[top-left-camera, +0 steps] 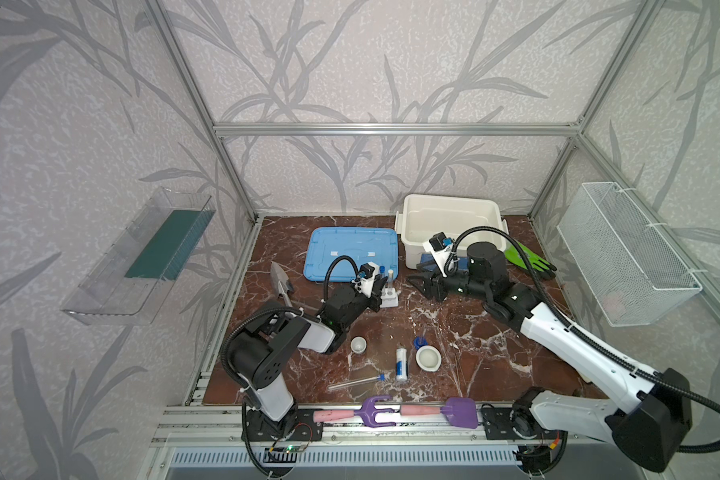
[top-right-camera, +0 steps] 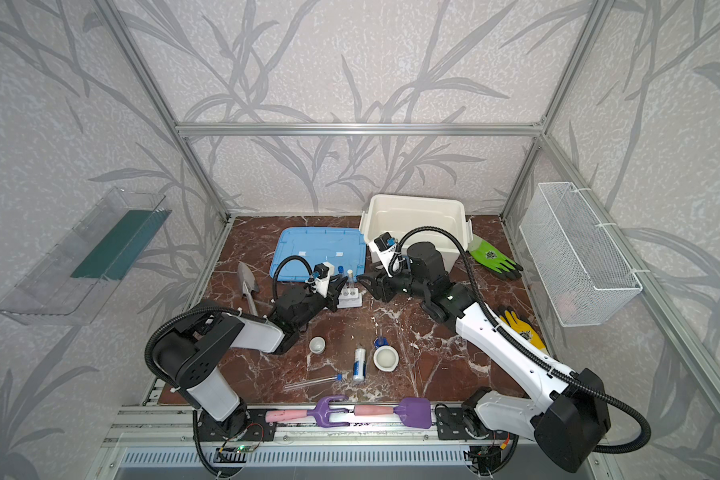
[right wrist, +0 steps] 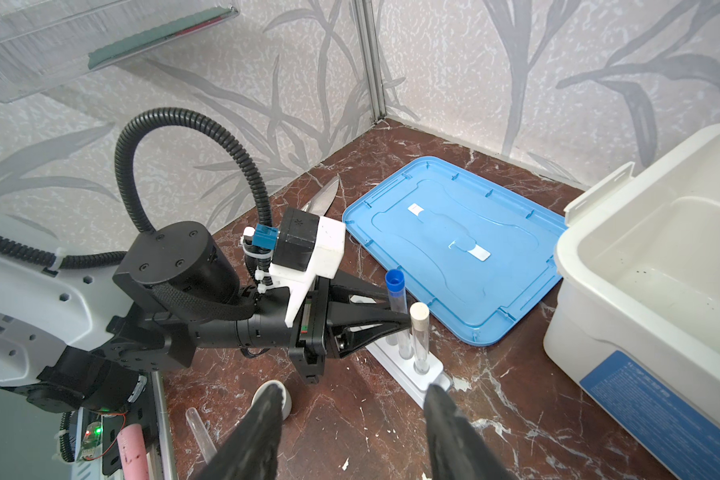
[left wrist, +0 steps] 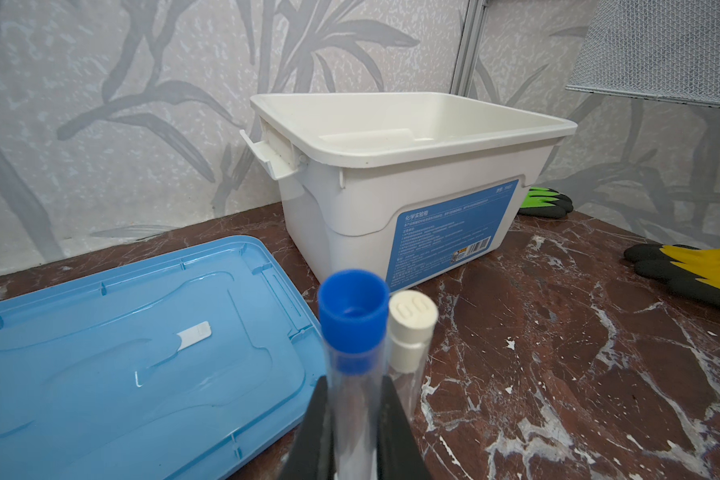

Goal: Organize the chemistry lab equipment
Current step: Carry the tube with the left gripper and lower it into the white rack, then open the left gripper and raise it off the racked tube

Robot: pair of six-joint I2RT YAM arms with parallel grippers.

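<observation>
The left gripper (right wrist: 400, 311) is pinching the blue-capped test tube (left wrist: 352, 307), which is standing upright in the white six-hole rack (right wrist: 416, 378). The step is probably seating this tube: it should be kept vertical, with the jaws parting only once it is bottoming in its hole. A white-capped tube (left wrist: 412, 320) is standing just beside it, and the blue lid (top-left-camera: 352, 253) is lying close behind. The right gripper (right wrist: 353, 390), jaws spread and empty, is hovering near the rack's end. More labware is lying toward the front.
</observation>
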